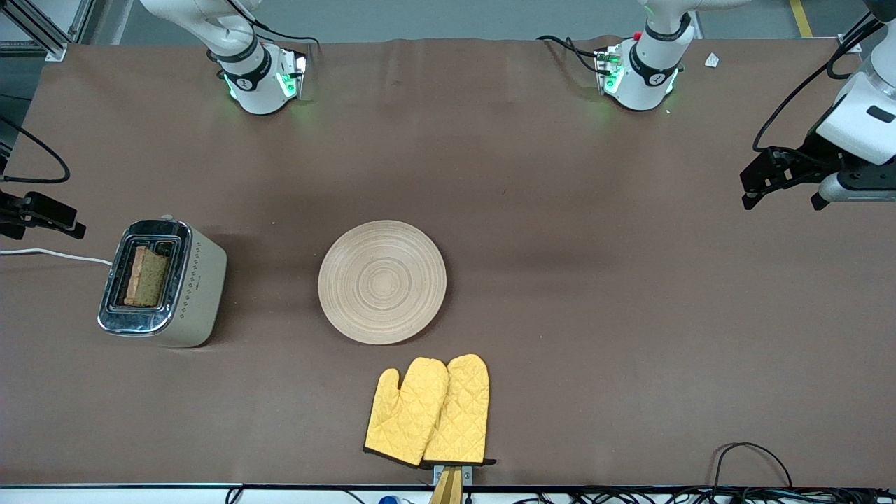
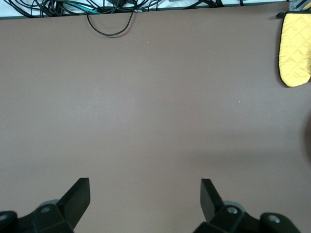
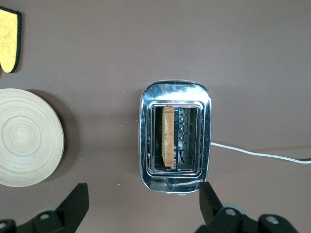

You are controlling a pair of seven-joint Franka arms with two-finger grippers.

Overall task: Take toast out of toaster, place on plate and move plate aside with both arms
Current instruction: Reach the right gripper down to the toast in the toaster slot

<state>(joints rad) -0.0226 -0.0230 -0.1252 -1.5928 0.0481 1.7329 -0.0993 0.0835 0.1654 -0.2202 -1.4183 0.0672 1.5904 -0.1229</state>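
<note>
The toast (image 1: 145, 276) stands upright in one slot of a chrome-topped beige toaster (image 1: 199, 280) at the right arm's end of the table. It also shows in the right wrist view (image 3: 168, 136). The plate (image 1: 381, 281) lies bare at the table's middle, apart from the toaster, and shows in the right wrist view (image 3: 24, 138). My right gripper (image 1: 49, 213) is open and empty over the table beside the toaster (image 3: 206, 141); its gap shows in its wrist view (image 3: 143, 191). My left gripper (image 1: 782, 199) is open and empty over bare table at the left arm's end (image 2: 145, 187).
Two yellow quilted oven mitts (image 1: 430, 409) lie nearer the front camera than the plate, by the table's edge; one shows in the left wrist view (image 2: 295, 48). A white cord (image 1: 49, 254) runs from the toaster. Dark cables (image 1: 749, 455) lie along the front edge.
</note>
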